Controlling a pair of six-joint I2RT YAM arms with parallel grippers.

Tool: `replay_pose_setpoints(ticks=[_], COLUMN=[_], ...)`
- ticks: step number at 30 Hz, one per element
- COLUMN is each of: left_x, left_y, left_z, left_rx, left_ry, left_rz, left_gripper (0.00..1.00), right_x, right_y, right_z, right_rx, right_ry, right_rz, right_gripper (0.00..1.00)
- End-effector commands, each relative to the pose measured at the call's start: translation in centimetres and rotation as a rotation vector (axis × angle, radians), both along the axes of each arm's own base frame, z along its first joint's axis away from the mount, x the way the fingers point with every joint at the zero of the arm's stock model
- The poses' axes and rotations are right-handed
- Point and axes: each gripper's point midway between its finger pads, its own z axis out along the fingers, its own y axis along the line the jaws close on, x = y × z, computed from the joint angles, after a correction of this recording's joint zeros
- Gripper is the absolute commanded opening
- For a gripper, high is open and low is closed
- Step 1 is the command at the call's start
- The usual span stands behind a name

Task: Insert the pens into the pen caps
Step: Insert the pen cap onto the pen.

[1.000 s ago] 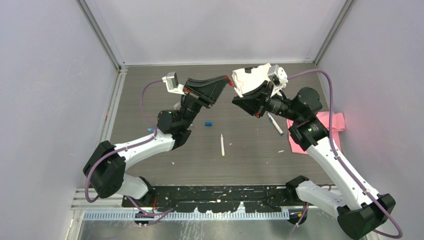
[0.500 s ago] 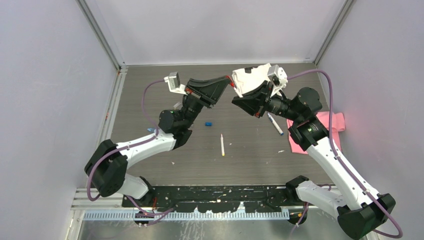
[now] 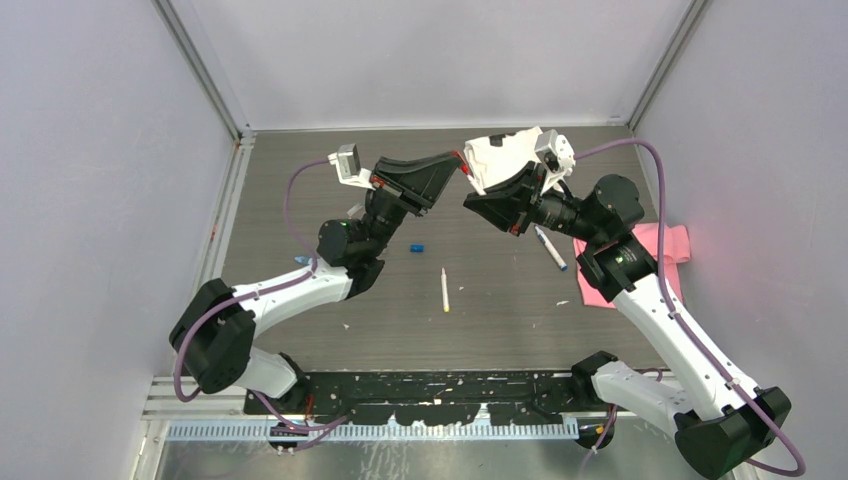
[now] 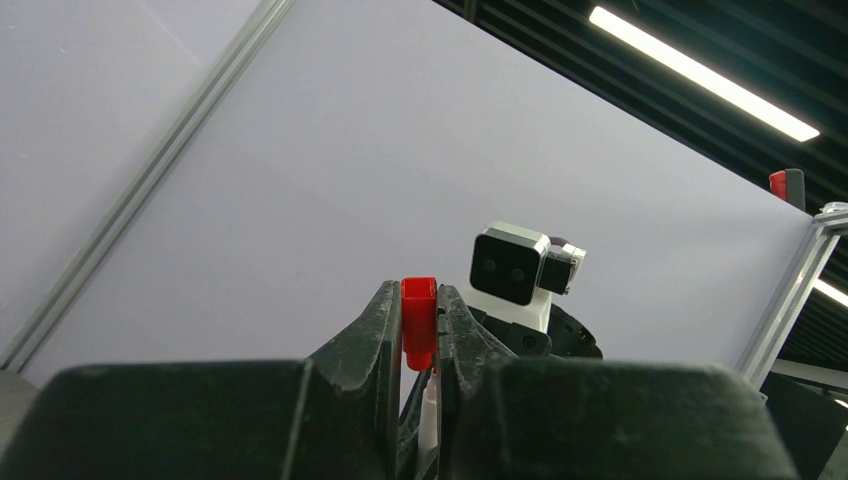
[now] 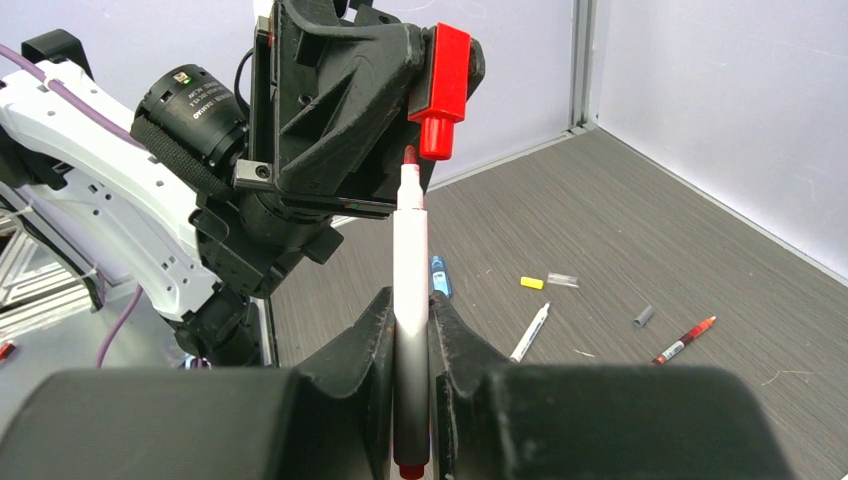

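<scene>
L claw (image 4: 418, 300) pinched shut on red cap (image 5: 443, 85), R claw (image 5: 410, 305) clamped on white pen (image 5: 409, 240), tip right by cap's mouth over far middle of table (image 3: 500, 320), not in yet; spare pens (image 5: 529, 332) & caps (image 5: 531, 283) loose mid-table, so mostly undone.

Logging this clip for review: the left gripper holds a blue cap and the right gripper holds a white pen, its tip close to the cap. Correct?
Not quite: the cap in the left gripper is red, not blue, as the right wrist view shows. The right gripper does hold a white pen, its tip close to the cap.
</scene>
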Motion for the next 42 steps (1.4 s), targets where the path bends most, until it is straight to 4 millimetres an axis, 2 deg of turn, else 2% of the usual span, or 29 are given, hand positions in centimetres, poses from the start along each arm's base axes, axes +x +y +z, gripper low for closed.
replay_pose_setpoints(ticks=[1,26,42], left_x=[-1.31,-1.48,-1.18], left_y=[1.48,1.57,1.31], left_z=[3.06,3.3,2.72], left_rx=[-0.083,-0.087,-0.077], left_ry=[-0.069,-0.075,-0.063], left_rz=[0.011,0.008,0.009], left_gripper=[0.01,0.01,0.01], right_x=[0.02,0.66,0.79], right_y=[-0.02,-0.3,-0.28], right_z=[0.92,0.33,0.84], right_rx=[0.016,-0.011,-0.001], right_ry=[-0.043,-0.03,-0.04], right_rz=[-0.008,-0.045,-0.05], right_gripper=[0.01,0.01,0.01])
